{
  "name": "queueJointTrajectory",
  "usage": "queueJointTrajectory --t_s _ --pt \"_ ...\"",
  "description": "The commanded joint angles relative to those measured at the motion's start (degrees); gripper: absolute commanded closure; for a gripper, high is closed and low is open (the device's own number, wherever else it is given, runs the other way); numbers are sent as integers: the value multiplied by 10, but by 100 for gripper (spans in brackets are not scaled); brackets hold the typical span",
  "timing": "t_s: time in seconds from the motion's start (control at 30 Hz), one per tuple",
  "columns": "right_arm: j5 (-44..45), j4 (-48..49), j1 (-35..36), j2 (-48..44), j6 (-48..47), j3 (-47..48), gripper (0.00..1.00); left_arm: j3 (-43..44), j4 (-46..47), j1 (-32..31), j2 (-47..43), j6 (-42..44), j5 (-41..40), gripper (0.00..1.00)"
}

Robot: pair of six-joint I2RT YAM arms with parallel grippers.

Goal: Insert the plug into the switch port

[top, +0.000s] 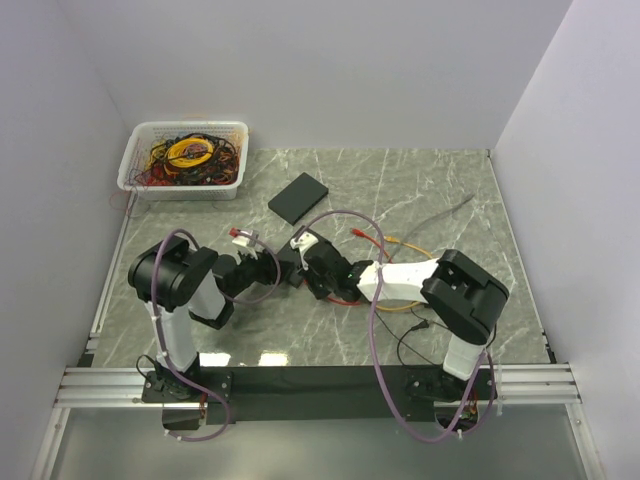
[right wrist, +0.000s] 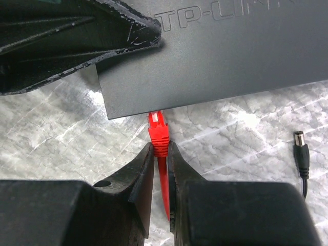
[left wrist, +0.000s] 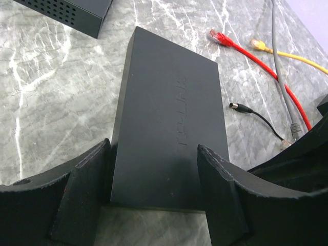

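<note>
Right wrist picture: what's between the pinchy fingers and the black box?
The red plug, pinched by the right gripper, its tip at the switch's edge; the right wrist view shows it.

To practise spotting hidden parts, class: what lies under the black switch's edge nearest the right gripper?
The red plug, pinched by the right gripper, runs in beneath the switch. Its tip and the port are covered, so whether it is seated cannot be judged.

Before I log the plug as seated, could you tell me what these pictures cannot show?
Right wrist: the switch overhangs its ports, hiding the red plug tip and whether it is seated.
Left wrist: the port face is turned away.
Top external: the arms mostly cover both.
</note>
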Motion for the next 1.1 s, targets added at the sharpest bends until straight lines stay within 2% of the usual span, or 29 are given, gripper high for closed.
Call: queueJointTrajectory --t_s 0.0,0.3,0.43,0.57,0.73,0.8,0.9,0.93,0.97,1.0,1.07 --pt "-39 310 -3 19 8 71 100 -18 54 -55 32 -105 276 31" --pt "-35 318 -4 52 22 141 100 -23 47 -59 32 -116 265 30" --pt "-14 312 -5 79 31 170 100 -42 82 -59 37 -146 260 26" --pt "-32 350 -20 78 54 156 100 -57 123 -59 48 -169 264 23" --pt "-78 349 -27 80 60 165 100 -52 116 -60 63 -173 249 20" --pt "-78 346 -27 70 62 156 100 -52 68 -56 49 -169 220 18" --pt "-62 339 -26 39 61 119 92 -56 2 -48 0 -150 172 12" --pt "-58 334 -27 31 61 94 81 -56 -39 -44 -13 -142 152 11" --pt "-48 332 -27 11 60 82 74 -55 -67 -36 -41 -139 136 10" --pt "-46 332 -27 1 62 68 62 -53 -90 -33 -54 -133 124 9" --pt "-45 325 -27 -28 62 32 52 -50 -151 -24 -91 -124 94 9"
